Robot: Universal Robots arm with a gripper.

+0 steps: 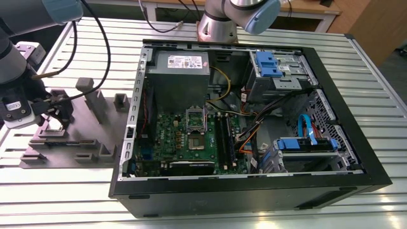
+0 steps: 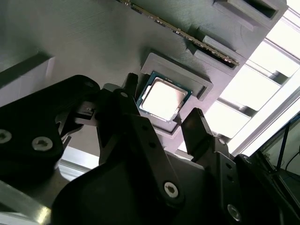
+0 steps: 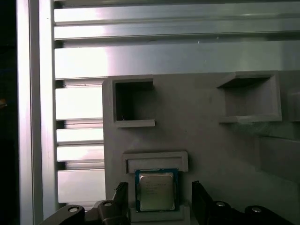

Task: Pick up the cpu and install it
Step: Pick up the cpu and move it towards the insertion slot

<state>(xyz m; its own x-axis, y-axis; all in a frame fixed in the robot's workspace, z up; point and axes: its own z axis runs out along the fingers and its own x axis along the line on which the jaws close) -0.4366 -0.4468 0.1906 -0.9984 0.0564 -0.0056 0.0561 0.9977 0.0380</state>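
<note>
Harsh glare on table slats (image 3: 79, 103), shadowy foreground
</note>
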